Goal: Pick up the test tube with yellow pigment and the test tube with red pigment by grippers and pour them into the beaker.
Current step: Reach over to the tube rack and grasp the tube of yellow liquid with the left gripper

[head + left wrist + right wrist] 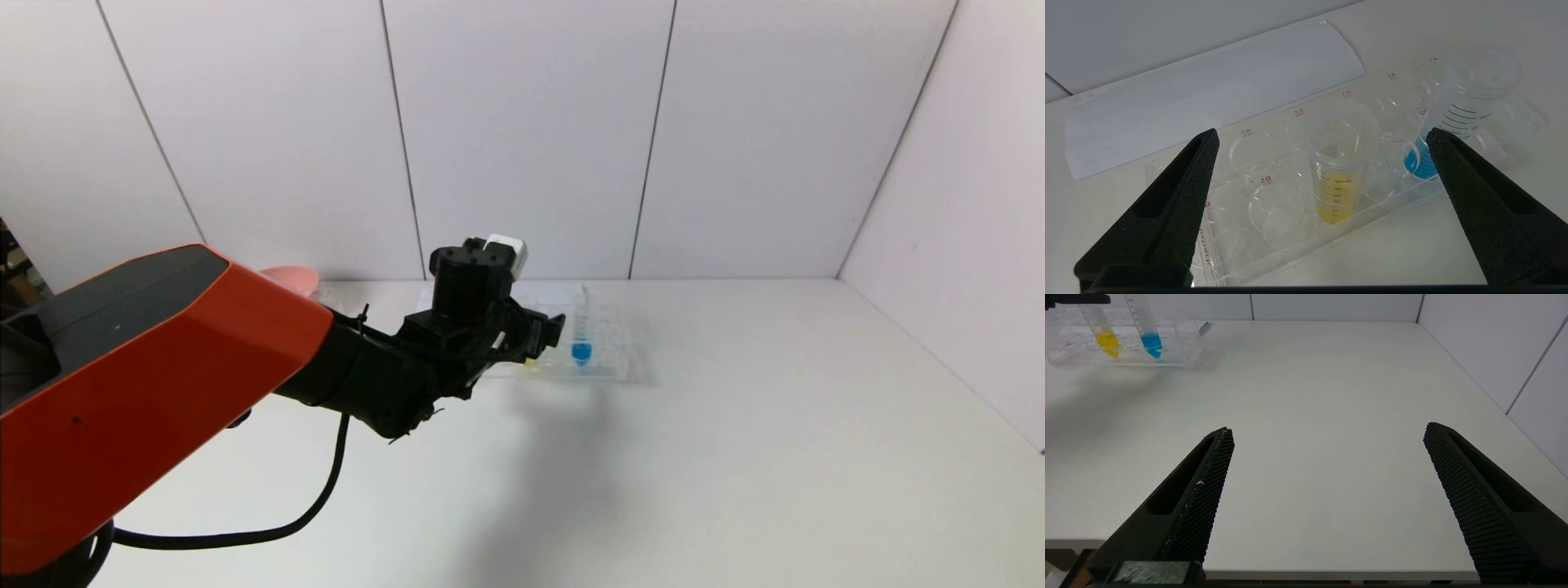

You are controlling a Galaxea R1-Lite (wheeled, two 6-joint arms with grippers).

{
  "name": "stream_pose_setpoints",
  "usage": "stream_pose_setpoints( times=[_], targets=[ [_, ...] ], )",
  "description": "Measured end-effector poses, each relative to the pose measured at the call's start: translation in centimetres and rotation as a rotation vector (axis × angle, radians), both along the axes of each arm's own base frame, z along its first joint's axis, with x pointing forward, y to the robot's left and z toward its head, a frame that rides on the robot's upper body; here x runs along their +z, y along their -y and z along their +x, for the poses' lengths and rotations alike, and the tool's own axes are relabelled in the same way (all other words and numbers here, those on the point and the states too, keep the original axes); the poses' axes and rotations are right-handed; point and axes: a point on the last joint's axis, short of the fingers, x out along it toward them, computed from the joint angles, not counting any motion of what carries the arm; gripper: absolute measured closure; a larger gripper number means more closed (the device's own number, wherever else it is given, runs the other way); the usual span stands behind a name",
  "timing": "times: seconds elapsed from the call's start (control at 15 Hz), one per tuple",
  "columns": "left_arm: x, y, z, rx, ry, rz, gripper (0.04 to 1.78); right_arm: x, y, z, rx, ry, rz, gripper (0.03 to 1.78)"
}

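Observation:
The test tube with yellow pigment (1336, 192) stands upright in a clear rack (1274, 261); it also shows in the right wrist view (1106, 339). My left gripper (1322, 132) is open above the rack, its fingers apart on either side of the yellow tube, not touching it. In the head view the left gripper (549, 331) hides most of that tube. My right gripper (1327, 428) is open and empty over the table's front edge, out of the head view. The test tube with red pigment and the beaker are out of view.
A tube with blue liquid (581, 349) stands in the rack (616, 359) to the right of the yellow one. A white sheet (1208, 90) lies behind the rack. A pink bowl (287, 278) peeks over my left arm. Walls close the back and right.

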Motion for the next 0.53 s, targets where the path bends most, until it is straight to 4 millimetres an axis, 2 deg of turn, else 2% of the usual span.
stream_pose_setpoints(
  times=[0.53],
  targets=[
    [-1.2,1.4,0.5,0.067,-0.005,-0.026,0.05,0.0,0.0,0.0,0.001,0.000,0.000,0.11]
  ],
)
